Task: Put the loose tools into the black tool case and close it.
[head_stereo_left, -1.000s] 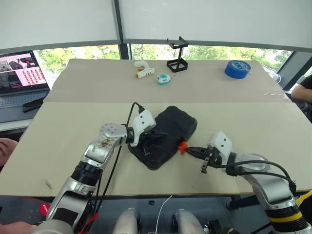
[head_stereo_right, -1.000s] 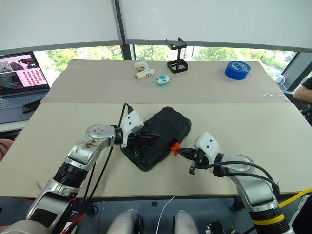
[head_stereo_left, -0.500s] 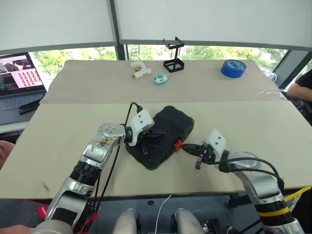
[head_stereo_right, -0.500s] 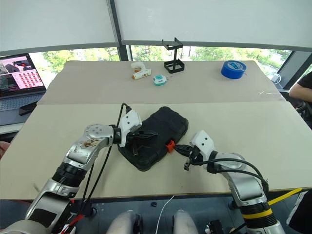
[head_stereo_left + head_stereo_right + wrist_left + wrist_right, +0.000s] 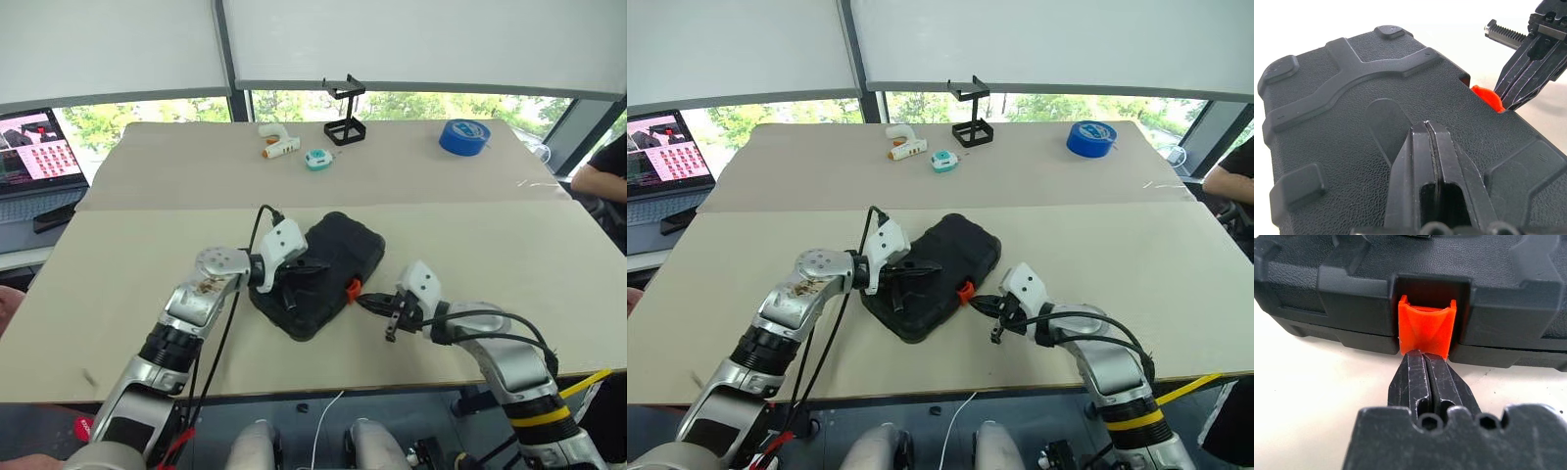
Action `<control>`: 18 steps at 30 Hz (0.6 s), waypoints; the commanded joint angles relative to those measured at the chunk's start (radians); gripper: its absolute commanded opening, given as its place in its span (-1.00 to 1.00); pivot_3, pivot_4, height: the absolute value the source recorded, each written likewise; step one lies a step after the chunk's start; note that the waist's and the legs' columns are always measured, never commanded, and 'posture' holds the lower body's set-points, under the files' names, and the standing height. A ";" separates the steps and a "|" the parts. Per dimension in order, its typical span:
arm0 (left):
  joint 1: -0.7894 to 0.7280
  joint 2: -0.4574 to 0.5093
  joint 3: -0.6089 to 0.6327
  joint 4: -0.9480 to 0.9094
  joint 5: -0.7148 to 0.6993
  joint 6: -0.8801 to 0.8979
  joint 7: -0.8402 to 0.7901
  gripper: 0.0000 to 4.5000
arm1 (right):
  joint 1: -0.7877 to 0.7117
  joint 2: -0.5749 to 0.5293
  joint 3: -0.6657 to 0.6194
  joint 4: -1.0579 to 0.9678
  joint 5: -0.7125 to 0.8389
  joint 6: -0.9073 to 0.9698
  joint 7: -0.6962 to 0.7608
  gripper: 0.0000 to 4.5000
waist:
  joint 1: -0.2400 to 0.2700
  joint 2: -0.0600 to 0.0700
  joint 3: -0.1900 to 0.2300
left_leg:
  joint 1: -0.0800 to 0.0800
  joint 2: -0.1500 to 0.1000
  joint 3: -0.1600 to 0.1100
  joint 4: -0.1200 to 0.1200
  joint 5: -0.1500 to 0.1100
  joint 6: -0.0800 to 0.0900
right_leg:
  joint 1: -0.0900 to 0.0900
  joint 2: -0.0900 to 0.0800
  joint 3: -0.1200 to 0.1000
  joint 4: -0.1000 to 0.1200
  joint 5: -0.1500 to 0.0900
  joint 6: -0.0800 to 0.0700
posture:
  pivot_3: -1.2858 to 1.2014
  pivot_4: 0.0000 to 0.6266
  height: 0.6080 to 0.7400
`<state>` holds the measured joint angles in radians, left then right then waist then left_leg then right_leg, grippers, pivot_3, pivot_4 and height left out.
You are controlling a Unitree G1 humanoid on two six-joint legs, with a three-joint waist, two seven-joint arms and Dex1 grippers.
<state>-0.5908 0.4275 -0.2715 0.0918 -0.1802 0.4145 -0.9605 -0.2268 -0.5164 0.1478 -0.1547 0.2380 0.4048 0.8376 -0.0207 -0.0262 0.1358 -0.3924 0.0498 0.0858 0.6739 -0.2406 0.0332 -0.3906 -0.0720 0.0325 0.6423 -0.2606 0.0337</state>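
We see the black tool case (image 5: 319, 272) lying shut on the near half of the pale table (image 5: 509, 245), set at a slant, between our two arms. Its textured lid faces up, with raised ribs and corner pads plain in the left wrist view. The small orange latch (image 5: 1426, 330) sits in a notch on the case's right-hand long edge, facing our right arm.

Our left gripper (image 5: 1426, 128) has its two black fingers pressed together with nothing between them. Its tips rest on the lid, over a shallow oval dip near the middle of the shell, so the case lies directly under this pincer.

Our right gripper (image 5: 1425, 357) is likewise closed, fingers flat against each other and holding nothing. Its tips touch the lower edge of the orange latch from the table side, low and nearly level; the case stands just beyond them, its seam running across behind the latch. In the head views this gripper (image 5: 364, 303) comes in from the right, meeting the case's side edge.

At the far side of the table, well apart from the case, lie a white glue gun (image 5: 277, 143), a teal tape measure (image 5: 317, 159), a black wire-frame stand (image 5: 344, 116) and a big blue tape roll (image 5: 464, 137). A laptop (image 5: 32, 154) stands off the table's left edge.
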 commanded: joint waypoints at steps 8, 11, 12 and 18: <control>0.069 0.024 -0.074 0.033 0.031 0.097 -0.029 -1.00 | -0.087 0.070 0.011 -0.004 0.013 -0.025 0.006 -0.99 | -0.003 0.000 0.000 | 0.002 0.000 0.002 -0.004 0.000 0.000 | -0.002 0.001 0.004 0.000 0.000 0.000 | 0.03 -0.52 1.00; 0.083 0.032 -0.078 0.027 0.037 0.098 -0.030 -1.00 | -0.094 0.079 0.014 -0.002 0.011 -0.022 0.007 -0.99 | -0.010 0.000 0.000 | 0.003 0.000 0.002 -0.006 0.000 0.000 | -0.002 0.002 0.006 0.000 0.000 -0.001 | 0.03 -0.52 1.00; 0.091 0.035 -0.074 0.025 0.038 0.087 -0.026 -1.00 | -0.093 0.079 0.014 -0.006 0.013 -0.019 0.008 -0.99 | -0.013 0.000 0.000 | 0.003 0.000 0.002 -0.006 0.000 0.000 | -0.002 0.002 0.006 0.000 0.000 -0.001 | 0.03 -0.52 1.00; 0.162 0.046 0.062 -0.034 -0.039 -0.062 -0.039 -0.89 | -0.031 0.019 -0.039 -0.057 0.047 0.000 0.046 -0.86 | -0.023 0.000 0.000 | 0.004 0.000 0.003 -0.010 0.000 0.000 | -0.003 0.002 0.008 -0.001 -0.001 -0.002 | 0.03 -0.52 1.00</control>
<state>-0.4939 0.4575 -0.2056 0.0321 -0.2120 0.3734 -0.9755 -0.2568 -0.4883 0.1595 -0.1407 0.2369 0.4084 0.8725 -0.0432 -0.0262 0.1359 -0.3887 0.0497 0.0890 0.6623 -0.2407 0.0329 -0.3947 -0.0702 0.0412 0.6414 -0.2614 0.0321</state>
